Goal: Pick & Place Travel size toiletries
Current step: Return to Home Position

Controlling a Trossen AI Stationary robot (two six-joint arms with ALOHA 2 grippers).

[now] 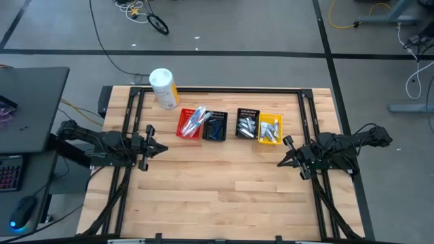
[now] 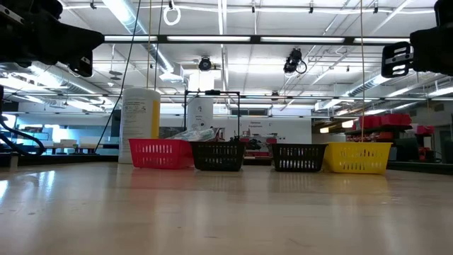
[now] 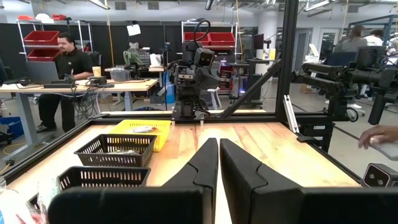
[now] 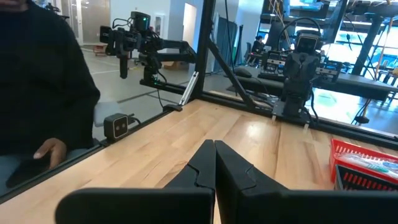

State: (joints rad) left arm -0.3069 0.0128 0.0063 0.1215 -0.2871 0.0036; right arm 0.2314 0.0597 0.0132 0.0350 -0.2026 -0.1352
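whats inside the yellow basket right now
Several small white toothpaste tubes lie piled in the yellow basket, seen from above. Anything beneath the pile is covered, and from the low view the basket's wall hides the contents.

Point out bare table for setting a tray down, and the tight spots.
Free: the table's wide stretch between left gripper and right gripper, on the baskets' side away from white cylinder. Crowded: basket row, red basket to yellow basket.

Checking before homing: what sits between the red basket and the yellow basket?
Two black baskets, standing in the row; the high and low views both show them.
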